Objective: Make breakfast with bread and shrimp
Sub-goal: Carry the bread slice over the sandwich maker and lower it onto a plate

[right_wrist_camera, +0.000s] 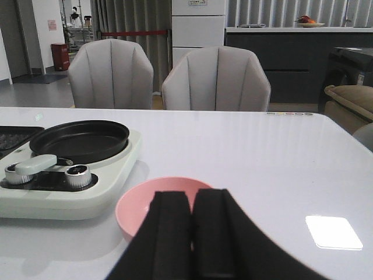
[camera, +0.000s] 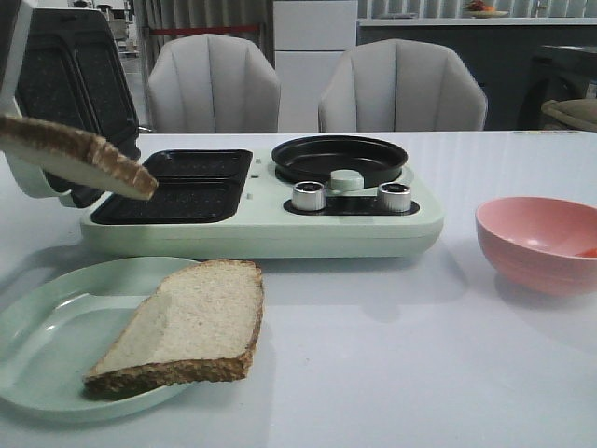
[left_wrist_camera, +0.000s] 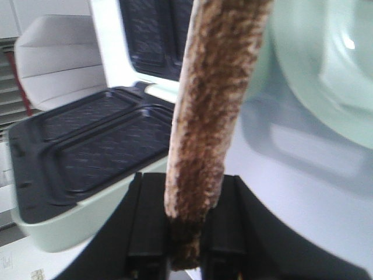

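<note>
My left gripper (left_wrist_camera: 186, 256) is pinching a bread slice (camera: 79, 154) above the table beside the grill plates (camera: 177, 187). Right gripper (right_wrist_camera: 191, 233) looks closed, holding nothing, in front of the pink bowl (right_wrist_camera: 137, 204).

Illumination was soft, cool and even, casting only faint shadows on the worktop (camera: 392, 355) beneath the pink bowl (camera: 539, 241) and the appliance (camera: 280, 233). A white rectangular sheet lay on the worktop in the right wrist view. In the left wrist view the held bread (left_wrist_camera: 213, 105) and background were blurred.
</note>
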